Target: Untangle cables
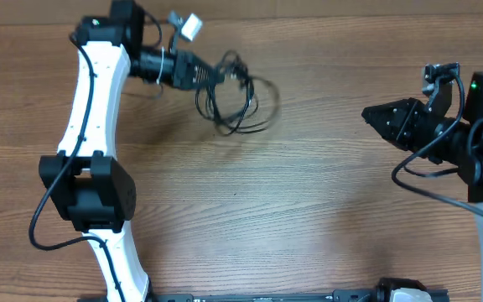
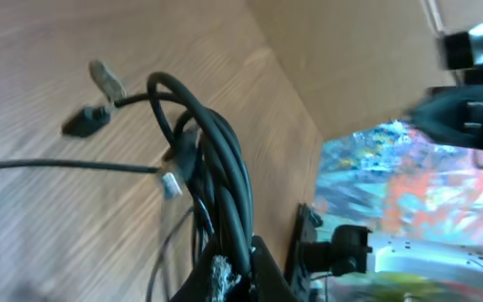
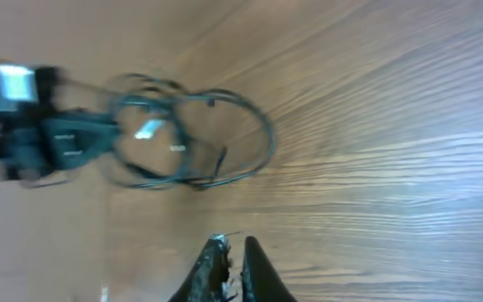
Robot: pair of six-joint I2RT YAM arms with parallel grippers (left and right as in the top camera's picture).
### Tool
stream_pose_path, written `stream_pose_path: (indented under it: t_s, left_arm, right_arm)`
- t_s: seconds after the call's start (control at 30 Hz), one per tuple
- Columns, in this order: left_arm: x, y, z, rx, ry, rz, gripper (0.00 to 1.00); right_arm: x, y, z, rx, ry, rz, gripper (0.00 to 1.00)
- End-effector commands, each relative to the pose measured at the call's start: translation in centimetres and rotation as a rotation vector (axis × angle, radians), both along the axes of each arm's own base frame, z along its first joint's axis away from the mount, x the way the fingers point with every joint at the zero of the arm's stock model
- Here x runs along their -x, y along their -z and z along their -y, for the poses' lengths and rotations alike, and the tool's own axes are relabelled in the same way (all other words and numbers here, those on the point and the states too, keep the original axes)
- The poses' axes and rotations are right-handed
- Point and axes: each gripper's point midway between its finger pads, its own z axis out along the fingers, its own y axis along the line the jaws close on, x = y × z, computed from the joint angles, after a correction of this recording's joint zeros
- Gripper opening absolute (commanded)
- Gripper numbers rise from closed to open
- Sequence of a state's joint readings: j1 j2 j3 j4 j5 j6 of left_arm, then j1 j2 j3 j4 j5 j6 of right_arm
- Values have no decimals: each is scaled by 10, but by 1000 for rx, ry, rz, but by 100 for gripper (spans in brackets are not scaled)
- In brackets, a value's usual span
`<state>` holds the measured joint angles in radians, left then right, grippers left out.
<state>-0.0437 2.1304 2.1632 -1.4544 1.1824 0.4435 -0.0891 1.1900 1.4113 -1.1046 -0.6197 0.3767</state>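
Right hand: the right hand [image 1: 367,115] hovers over the right side of the surface [image 1: 309,218], fingers pressed almost together with nothing between them, well apart from the bundle.
Cables: the cables [image 2: 229,180] hang as one looped coil a little left of centre over the far part of the surface, several strands crossing each other. A dark plug end [image 2: 86,122] and a silvery one [image 2: 171,184] stick out of the coil.
Left hand: the left hand [image 1: 215,75] is pinching the coil where the strands bunch together.
Done: judging by this, only a hold on the bundle.
Left: nearly everything. No cord lies separate, and a second grip to draw one strand free is likely needed.
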Motion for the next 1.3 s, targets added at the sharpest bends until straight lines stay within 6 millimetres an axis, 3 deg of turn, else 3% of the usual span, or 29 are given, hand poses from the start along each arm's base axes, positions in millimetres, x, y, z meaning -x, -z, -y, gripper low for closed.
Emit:
stream_pose_path:
  t_s: [0.0, 0.23, 0.3, 0.4, 0.57, 0.73, 0.87, 1.0, 1.17, 1.27]
  left_arm:
    - [11, -61, 15, 59, 27, 107, 4]
    - [23, -100, 19, 70, -15, 44, 4]
    - [26, -102, 19, 64, -21, 23, 4]
    - [31, -97, 17, 30, -35, -26, 4]
    - [31, -80, 10, -64, -94, -116, 4]
    - [34, -80, 16, -65, -81, -120, 4]
    - [36, -80, 19, -65, -73, -122, 4]
    - [35, -80, 18, -65, -78, -122, 4]
    - [30, -82, 4, -76, -110, -100, 4]
    - [30, -82, 0, -98, -121, -81, 4]
  right_arm:
    - [-8, 5, 3, 57, 14, 2, 13]
    - [-23, 19, -39, 54, -204, 38, 49]
    - [-33, 30, -53, 56, -242, 26, 62]
    - [-49, 48, -73, 55, -295, 10, 74]
    - [-65, 81, -100, 54, -359, -38, 78]
    - [-86, 116, -119, 79, -341, -91, 78]
    - [-106, 150, -113, 127, -205, -181, 78]
    - [-119, 193, -70, 238, 84, -340, 76]
    - [-104, 226, -11, 370, 244, -503, 76]
    - [-92, 233, 4, 400, 248, -564, 75]
